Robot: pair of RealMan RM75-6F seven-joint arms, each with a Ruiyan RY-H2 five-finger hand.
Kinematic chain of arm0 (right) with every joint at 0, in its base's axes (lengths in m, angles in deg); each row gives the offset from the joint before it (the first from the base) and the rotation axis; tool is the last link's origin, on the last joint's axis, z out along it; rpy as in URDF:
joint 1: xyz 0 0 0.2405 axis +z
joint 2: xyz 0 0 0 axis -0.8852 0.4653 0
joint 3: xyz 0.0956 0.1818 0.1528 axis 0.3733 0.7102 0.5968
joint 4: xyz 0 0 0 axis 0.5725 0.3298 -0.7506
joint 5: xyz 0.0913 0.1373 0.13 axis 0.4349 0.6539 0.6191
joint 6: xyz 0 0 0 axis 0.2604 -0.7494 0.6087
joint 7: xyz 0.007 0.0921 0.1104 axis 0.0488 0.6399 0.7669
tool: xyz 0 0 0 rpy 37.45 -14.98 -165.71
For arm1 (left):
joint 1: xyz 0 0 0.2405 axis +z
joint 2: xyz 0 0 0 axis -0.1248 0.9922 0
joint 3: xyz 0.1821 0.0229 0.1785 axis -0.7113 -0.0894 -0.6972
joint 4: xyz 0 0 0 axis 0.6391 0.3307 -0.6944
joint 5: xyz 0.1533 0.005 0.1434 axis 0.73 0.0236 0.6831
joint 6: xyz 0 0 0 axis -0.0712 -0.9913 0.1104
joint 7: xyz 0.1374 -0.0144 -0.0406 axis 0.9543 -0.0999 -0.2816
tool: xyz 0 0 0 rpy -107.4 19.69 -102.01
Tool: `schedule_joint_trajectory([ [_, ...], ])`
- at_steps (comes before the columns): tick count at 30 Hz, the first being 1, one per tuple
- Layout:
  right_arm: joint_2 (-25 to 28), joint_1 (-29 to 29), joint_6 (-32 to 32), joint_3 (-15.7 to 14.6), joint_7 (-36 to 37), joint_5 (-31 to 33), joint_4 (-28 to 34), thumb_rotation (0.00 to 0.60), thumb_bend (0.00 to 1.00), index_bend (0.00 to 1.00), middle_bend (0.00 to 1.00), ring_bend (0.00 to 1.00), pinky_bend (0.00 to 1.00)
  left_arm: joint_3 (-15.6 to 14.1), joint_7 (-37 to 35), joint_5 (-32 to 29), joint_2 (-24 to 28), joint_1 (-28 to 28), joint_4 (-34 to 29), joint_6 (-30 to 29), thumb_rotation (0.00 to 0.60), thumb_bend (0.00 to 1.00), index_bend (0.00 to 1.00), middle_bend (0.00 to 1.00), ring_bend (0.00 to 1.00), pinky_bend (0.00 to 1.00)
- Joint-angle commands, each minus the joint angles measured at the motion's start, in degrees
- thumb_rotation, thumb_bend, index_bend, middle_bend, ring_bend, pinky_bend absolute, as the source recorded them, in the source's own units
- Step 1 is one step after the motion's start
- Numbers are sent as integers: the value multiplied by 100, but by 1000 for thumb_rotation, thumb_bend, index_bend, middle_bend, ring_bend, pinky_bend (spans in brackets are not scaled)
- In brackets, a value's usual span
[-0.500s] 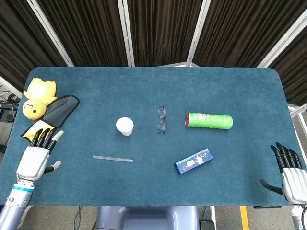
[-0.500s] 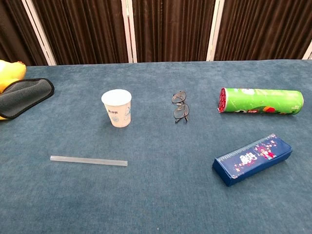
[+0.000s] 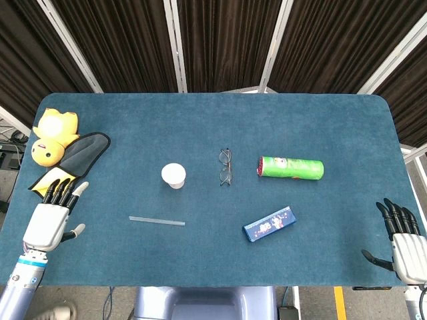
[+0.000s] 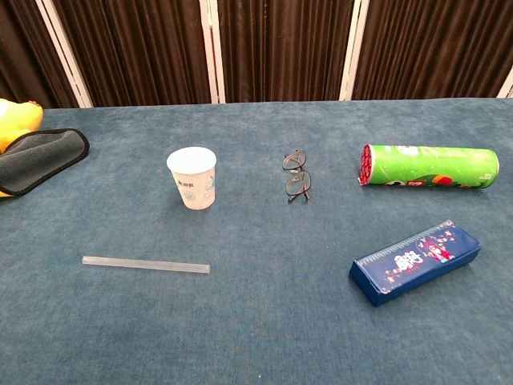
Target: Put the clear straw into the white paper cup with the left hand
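Note:
The clear straw [image 3: 157, 221] [image 4: 145, 265] lies flat on the blue table, crosswise, in front of the white paper cup [image 3: 173, 176] [image 4: 193, 178], which stands upright and apart from it. My left hand [image 3: 52, 215] rests at the table's front left corner, fingers spread and holding nothing, well left of the straw. At the front right corner my right hand [image 3: 402, 241] is likewise spread and holds nothing. Neither hand shows in the chest view.
A yellow plush toy [image 3: 52, 136] and a dark cloth [image 3: 83, 153] lie at the far left. Folded glasses [image 3: 225, 167] sit right of the cup. Further right lie a green tube can [image 3: 291, 168] and a blue pencil case [image 3: 269, 224].

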Motion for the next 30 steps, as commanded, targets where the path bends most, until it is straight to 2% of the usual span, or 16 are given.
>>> schedule_joint_trajectory([
  [1, 2, 6, -10, 5, -15, 8, 14, 600, 76, 0, 0, 0, 0, 0, -10, -9, 2, -10, -1, 25, 600, 198, 82, 0, 0, 0],
  [16, -5, -5, 5, 5, -21, 15, 4, 600, 75, 0, 0, 0, 0, -27, 61, -32, 15, -132, -269, 280, 600, 197, 97, 0, 0, 0],
  [22, -9, -10, 12, 4, -20, 13, 1, 600, 76, 0, 0, 0, 0, 21, 405, -94, -79, -278, -507, 492, 600, 197, 116, 0, 0, 0],
  [27, -3, -5, 0, 4, -7, 17, 4, 600, 75, 0, 0, 0, 0, 164, 782, -411, -284, -498, -724, 856, 600, 197, 122, 0, 0, 0],
  [30, 1, -3, -6, 3, 4, 19, 6, 600, 76, 0, 0, 0, 0, 236, 1068, -621, -450, -636, -814, 1071, 600, 199, 188, 0, 0, 0],
])
